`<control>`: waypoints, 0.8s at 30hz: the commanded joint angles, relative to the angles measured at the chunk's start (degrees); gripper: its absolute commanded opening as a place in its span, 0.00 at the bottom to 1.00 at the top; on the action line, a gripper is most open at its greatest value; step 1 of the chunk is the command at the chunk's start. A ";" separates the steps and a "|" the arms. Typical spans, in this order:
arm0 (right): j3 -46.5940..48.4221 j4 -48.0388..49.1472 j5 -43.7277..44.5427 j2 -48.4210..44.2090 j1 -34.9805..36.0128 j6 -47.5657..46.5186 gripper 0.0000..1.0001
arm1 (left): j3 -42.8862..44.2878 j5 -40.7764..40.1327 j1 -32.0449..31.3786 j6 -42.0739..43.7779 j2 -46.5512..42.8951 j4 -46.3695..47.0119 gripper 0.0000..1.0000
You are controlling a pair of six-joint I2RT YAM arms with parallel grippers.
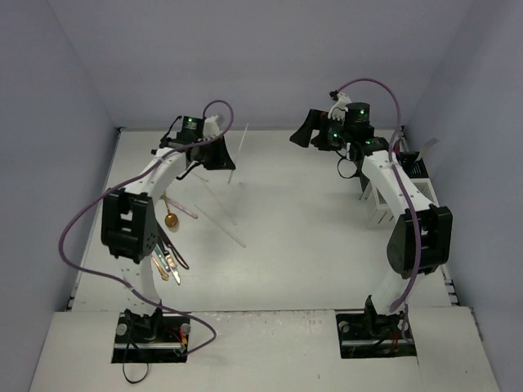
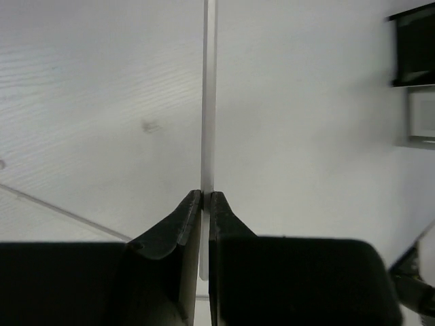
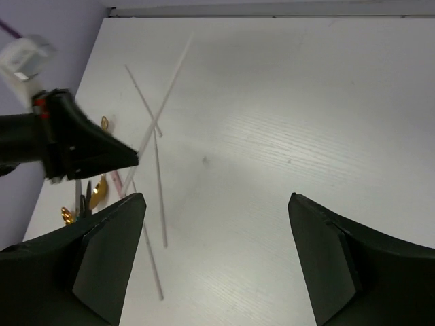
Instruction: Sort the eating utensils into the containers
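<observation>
Near the table's [image 1: 310, 245] left edge lies a cutlery pile [image 1: 167, 261]. The left gripper [image 2: 206, 197] pinches one pale stick [image 2: 209, 102] over the back of the table, just left of centre, and more sticks [image 1: 221, 216] lie nearby. The right gripper [image 3: 216, 200] gapes, holding nothing. The bins [image 1: 378, 204], half hidden, seem to hug the right edge.
</observation>
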 commanded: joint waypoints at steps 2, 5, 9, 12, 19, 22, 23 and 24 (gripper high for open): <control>5.61 7.68 -4.68 2.08 3.31 7.29 0.85 | -10.80 9.79 0.16 -7.33 -15.97 21.09 0.00; 6.17 9.05 -5.90 3.39 5.99 8.61 0.86 | -14.42 9.92 -0.28 -8.29 -19.64 22.10 0.00; 7.80 10.14 -6.39 3.92 8.87 8.34 0.87 | -16.84 11.15 -1.14 -8.39 -22.23 21.98 0.00; 8.99 10.62 -7.51 4.17 10.88 8.02 0.87 | -18.64 11.05 -1.53 -8.34 -24.06 22.85 0.00; 10.64 11.03 -7.45 6.51 12.42 8.71 0.88 | -20.88 11.24 -4.51 -7.25 -26.90 23.43 0.00; 10.72 11.28 -7.08 7.42 12.42 9.39 0.88 | -21.19 10.09 -6.09 -5.68 -27.99 22.87 0.00; 10.67 11.32 -7.12 7.56 12.42 9.53 0.88 | -21.33 9.90 -6.47 -5.54 -28.33 22.82 0.00; 10.60 11.28 -7.20 7.62 12.42 9.64 0.88 | -21.44 9.72 -6.67 -5.43 -28.50 22.80 0.00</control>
